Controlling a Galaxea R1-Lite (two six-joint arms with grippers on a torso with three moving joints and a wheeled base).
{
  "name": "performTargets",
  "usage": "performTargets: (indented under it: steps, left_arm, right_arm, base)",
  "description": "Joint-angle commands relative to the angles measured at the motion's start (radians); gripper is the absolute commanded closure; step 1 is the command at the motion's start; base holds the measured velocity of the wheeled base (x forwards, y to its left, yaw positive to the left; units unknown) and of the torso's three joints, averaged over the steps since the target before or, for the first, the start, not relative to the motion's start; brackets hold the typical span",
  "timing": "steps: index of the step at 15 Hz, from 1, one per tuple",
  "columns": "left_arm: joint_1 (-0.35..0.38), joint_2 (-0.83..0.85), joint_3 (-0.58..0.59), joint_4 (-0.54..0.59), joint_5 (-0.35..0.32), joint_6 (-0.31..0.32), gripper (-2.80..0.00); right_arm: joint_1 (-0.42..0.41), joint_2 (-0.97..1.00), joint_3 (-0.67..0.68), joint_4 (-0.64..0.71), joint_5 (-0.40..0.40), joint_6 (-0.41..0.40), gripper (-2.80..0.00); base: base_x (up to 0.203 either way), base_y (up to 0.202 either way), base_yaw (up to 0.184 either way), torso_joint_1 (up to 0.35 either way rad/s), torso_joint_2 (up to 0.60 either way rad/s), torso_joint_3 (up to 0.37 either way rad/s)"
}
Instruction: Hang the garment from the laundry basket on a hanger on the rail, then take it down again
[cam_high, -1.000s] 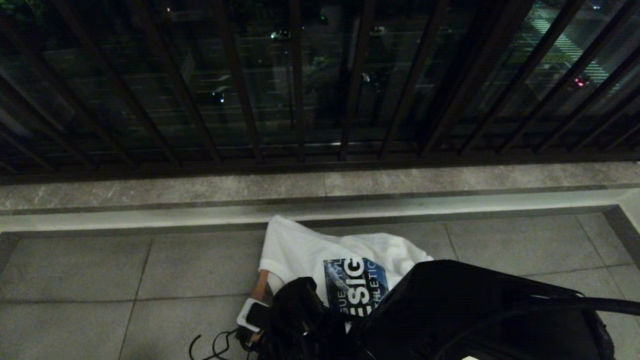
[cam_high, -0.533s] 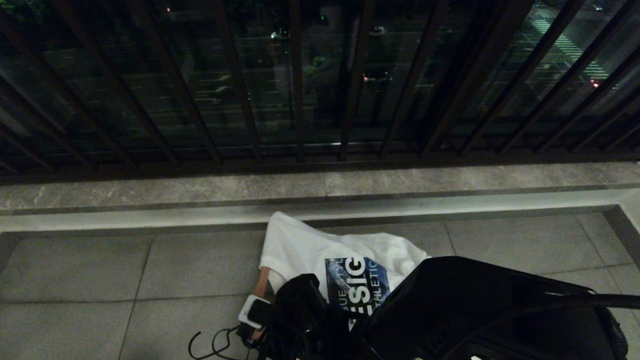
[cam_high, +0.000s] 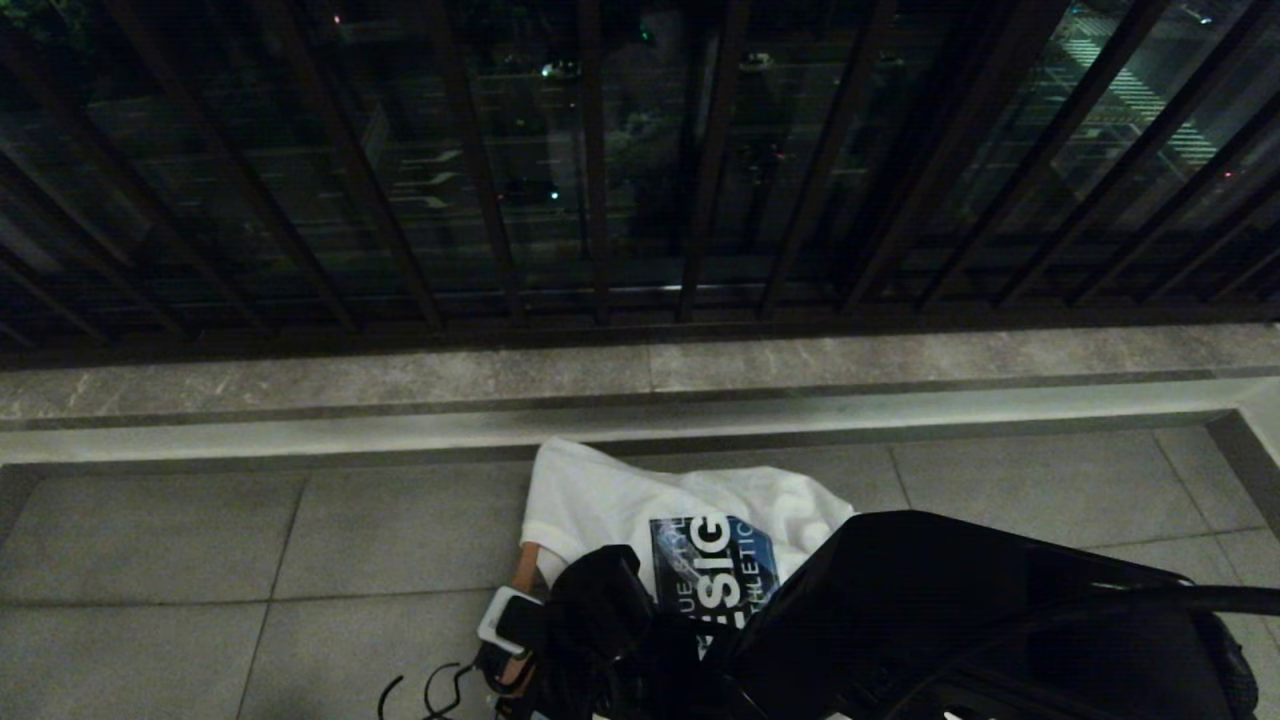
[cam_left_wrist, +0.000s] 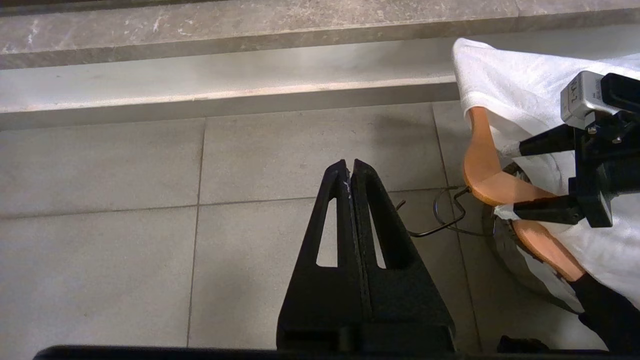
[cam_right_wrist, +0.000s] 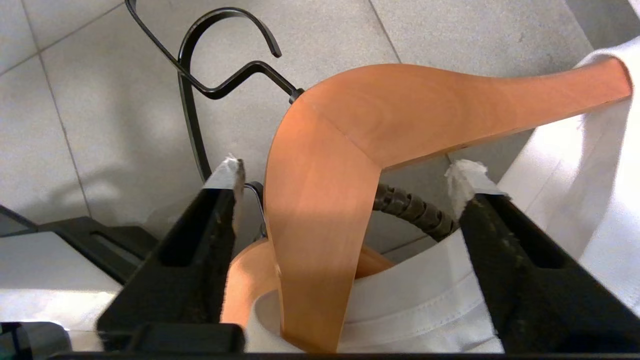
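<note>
Two black fingers (cam_right_wrist: 200, 240) of the right pincer (cam_right_wrist: 345, 175) stand wide either side of the orange wooden hanger (cam_right_wrist: 350, 150), white printed T-shirt (cam_high: 600, 500) beneath; left pincer (cam_left_wrist: 351, 167) closed.

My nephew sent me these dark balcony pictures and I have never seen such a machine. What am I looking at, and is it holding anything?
It is a two-armed robot on wheels, photographed by its own three cameras at one moment. The head view looks down from its head at a tiled balcony floor and the railing. The other two views come from cameras on its wrists. On a laundry basket lies a white T-shirt on a wooden hanger with a black hook. The right pincer, the arm's grasping part, stands open with its two fingers either side of the hanger's middle, not squeezing it, so nothing is held. The left pincer is shut and empty, hanging over bare tiles beside the shirt.
</note>
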Motion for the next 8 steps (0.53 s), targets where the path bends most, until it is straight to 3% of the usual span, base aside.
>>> performTargets:
  steps: [1,8]
  left_arm:
    - [0.000,-0.002,0.002,-0.001,0.000,0.000,0.00]
    - [0.000,-0.002,0.002,-0.001,0.000,0.000,0.00]
  right_arm:
    - [0.000,0.008,-0.007,-0.003,0.001,-0.003,-2.80]
    - [-0.021,0.055,-0.064,0.012,-0.001,-0.009,-2.80]
  base:
    - [0.000,0.000,0.000,0.000,0.00,0.000]
    - [0.000,0.000,0.000,0.000,0.00,0.000]
